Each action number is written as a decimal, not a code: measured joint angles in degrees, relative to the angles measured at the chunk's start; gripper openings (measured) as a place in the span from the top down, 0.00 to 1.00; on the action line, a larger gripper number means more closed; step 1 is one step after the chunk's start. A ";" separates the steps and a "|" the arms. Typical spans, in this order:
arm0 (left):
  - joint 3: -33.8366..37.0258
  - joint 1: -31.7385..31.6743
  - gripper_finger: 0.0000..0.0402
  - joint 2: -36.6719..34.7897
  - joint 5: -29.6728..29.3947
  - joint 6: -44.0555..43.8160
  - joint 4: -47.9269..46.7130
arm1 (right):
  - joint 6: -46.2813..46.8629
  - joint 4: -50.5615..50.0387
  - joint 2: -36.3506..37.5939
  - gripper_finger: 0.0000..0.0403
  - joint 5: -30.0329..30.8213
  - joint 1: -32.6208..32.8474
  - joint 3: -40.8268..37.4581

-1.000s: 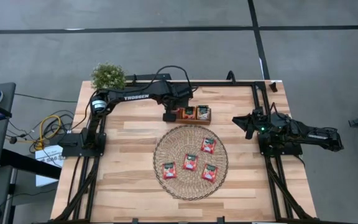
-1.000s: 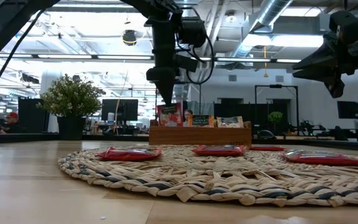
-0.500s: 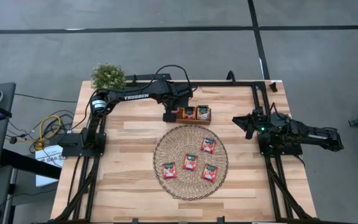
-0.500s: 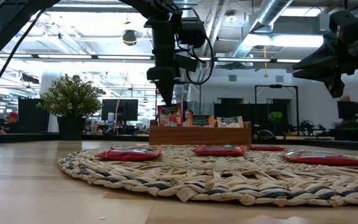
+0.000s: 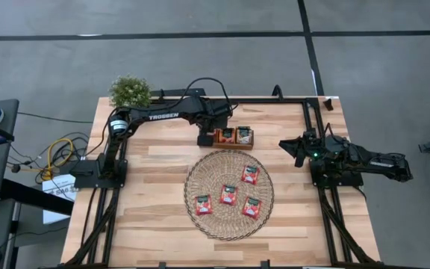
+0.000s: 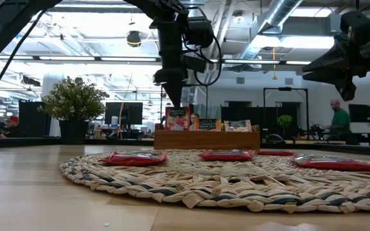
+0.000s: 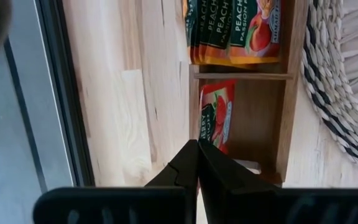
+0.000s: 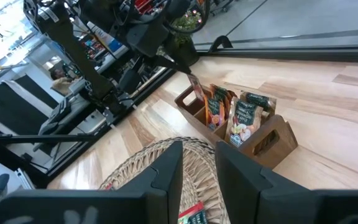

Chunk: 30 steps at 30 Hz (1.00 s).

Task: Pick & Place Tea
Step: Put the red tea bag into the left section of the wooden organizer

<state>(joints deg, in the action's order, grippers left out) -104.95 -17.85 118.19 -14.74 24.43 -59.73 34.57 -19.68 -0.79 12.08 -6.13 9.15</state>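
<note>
Table: the pale wooden plank table [image 5: 163, 161] carries everything; both dark arms reach in over it from its two sides.
Mat: the round woven straw mat [image 5: 228, 194] with dark bands at its edge lies in the middle of the table, with four red-orange square tea sachets [image 5: 228, 195] flat on it, apart from one another.
Tray: the brown wooden three-slot tray [image 5: 232, 137] sits just beyond the mat's far edge; from the left wrist view one end slot [image 7: 241, 115] holds a single red sachet [image 7: 216, 121] standing on edge, and the slot beside it holds a bunch of peach-labelled sachets [image 7: 235, 31]. The third slot also has sachets upright in it, seen from the right arm's camera.
Progress: I'd judge it partly done; some tea is already out on the mat, and sachets in the tray are left to move.
Left gripper: the left gripper [image 7: 197, 163] hangs over the tray's end slot with its fingers pressed together; nothing shows between them, and the red sachet stands in the slot just below the tips.
Right gripper: the right gripper [image 5: 298, 150] waits off to the table's right side, well apart from mat and tray, fingers parted and empty.
Next: likely another sachet out of the tray, by my reckoning.
</note>
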 joint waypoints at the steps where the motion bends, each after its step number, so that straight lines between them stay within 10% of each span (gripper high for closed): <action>1: 0.00 0.00 1.00 0.00 0.00 0.02 0.09 | 0.00 0.00 0.01 0.78 0.02 0.00 0.00; 21: 0.00 0.88 0.71 -1.25 -2.49 -7.25 -5.10 | 0.00 0.00 -0.01 0.78 0.00 0.00 0.00; 30: -0.04 6.97 0.71 -3.58 18.84 -13.95 -8.88 | 0.15 0.02 0.01 0.78 -0.05 0.00 0.02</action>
<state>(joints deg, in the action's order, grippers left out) -104.99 -10.88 114.61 4.10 10.48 -68.61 34.72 -19.66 -0.78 12.03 -6.13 9.16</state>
